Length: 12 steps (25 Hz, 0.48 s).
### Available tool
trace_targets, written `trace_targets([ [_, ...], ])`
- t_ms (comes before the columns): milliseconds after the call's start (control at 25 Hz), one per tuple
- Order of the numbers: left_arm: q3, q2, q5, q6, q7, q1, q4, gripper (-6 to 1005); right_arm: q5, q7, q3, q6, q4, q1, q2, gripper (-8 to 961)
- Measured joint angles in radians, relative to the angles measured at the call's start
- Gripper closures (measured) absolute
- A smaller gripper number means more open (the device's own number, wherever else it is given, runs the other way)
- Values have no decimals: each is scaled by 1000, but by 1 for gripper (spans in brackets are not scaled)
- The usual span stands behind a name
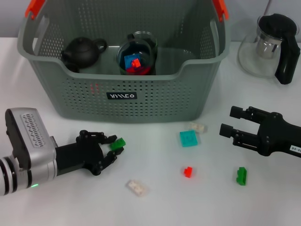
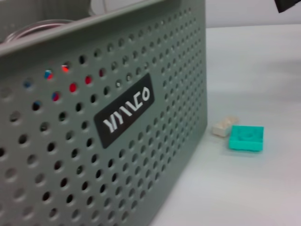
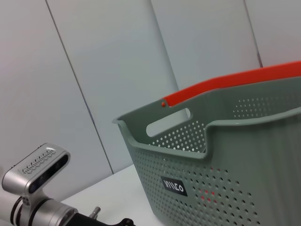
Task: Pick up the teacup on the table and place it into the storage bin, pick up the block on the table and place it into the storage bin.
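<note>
The grey storage bin (image 1: 141,101) stands at the back of the table, and its perforated wall (image 2: 94,155) fills the left wrist view. Inside it a glass teacup (image 1: 137,59) holds red and blue blocks. My left gripper (image 1: 114,147) lies low on the table in front of the bin's left part, closing on a small green block (image 1: 118,143). My right gripper (image 1: 229,121) hovers open at the right, empty, with its fingers pointing toward the bin. The right wrist view shows the bin (image 3: 225,160) and its orange handle (image 3: 235,82).
A black teapot (image 1: 82,52) also sits in the bin. On the table lie a teal block (image 1: 189,138), a clear block (image 1: 198,126), a red block (image 1: 188,171), a green block (image 1: 241,175) and a whitish block (image 1: 136,187). A glass pot (image 1: 270,44) stands back right.
</note>
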Motion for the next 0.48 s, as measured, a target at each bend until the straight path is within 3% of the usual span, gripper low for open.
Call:
trace_targets([
  [240,7,0,1,3,11,3,2,705,0,0,0,-1,0,0,0,193],
  [480,6,0,-2,10,12,7,9,801,0,0,1,0,0,3,-1,193],
])
